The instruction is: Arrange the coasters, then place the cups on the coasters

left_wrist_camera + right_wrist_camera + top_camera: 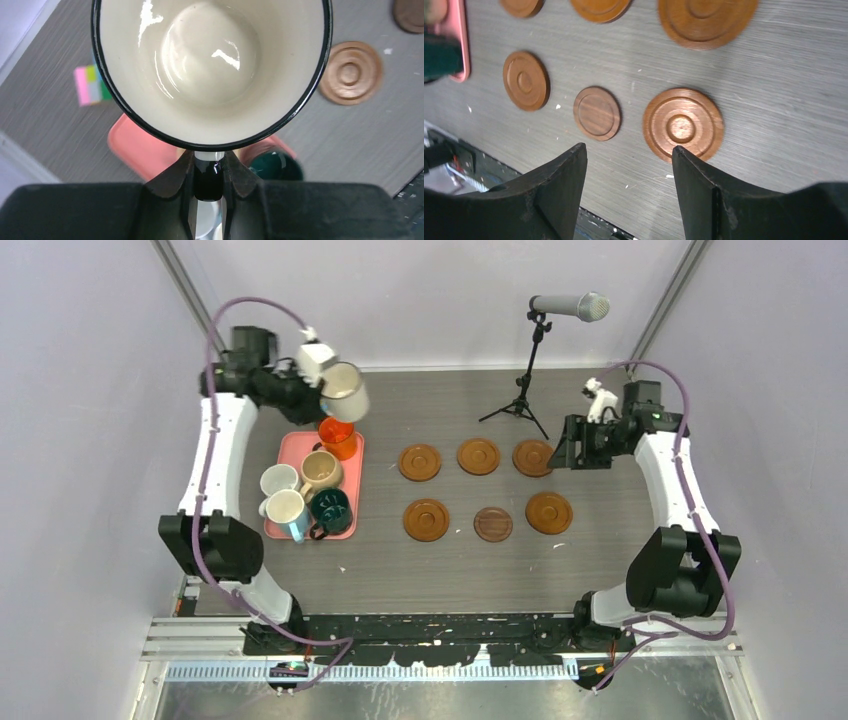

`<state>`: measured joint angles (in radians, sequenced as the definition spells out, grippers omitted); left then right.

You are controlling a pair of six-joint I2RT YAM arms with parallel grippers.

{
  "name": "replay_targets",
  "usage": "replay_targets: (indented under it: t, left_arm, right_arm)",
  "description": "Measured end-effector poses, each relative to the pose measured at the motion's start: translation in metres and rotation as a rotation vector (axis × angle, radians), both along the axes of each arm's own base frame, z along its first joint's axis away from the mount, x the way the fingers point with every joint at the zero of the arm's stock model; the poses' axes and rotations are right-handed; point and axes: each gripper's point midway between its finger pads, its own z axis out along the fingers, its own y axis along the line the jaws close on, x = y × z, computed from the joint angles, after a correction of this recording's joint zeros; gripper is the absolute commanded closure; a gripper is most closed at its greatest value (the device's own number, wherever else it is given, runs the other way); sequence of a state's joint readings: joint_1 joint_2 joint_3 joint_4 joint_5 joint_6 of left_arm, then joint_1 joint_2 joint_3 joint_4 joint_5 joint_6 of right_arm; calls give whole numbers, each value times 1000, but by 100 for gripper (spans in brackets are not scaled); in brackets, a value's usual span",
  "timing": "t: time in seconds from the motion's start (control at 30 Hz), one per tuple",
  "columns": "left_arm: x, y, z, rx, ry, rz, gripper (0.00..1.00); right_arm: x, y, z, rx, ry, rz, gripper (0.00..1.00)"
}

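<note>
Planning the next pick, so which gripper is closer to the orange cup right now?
Left. The left gripper, gripping a cream mug, hangs right by the orange cup; the right gripper is across the table beside the far-right coaster.

Lab test booth: plain white walls [80, 390], tripod microphone [570, 306], aluminium frame rails [200, 637].
</note>
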<state>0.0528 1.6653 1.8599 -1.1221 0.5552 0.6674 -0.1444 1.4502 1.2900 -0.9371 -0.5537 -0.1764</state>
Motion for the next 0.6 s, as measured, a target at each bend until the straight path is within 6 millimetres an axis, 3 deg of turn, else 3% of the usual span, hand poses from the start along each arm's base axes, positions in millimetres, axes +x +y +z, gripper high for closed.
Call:
replay_targets:
  t: [0.17, 0.27, 0.4, 0.6]
  left_arm:
    - [-31, -103, -1, 45, 30, -137, 100]
    - [-47, -150, -12, 90, 54, -173, 100]
    - [-58, -203, -38, 134, 95, -191, 100]
    - [-54, -273, -92, 173, 147, -150, 100]
  right_arm:
    - [7, -43, 5, 15, -7, -196, 31]
    - [9, -64, 2, 13, -4, -287, 31]
    - [10, -69, 0, 12, 2, -320, 30]
    - [12, -73, 1, 12, -8, -338, 29]
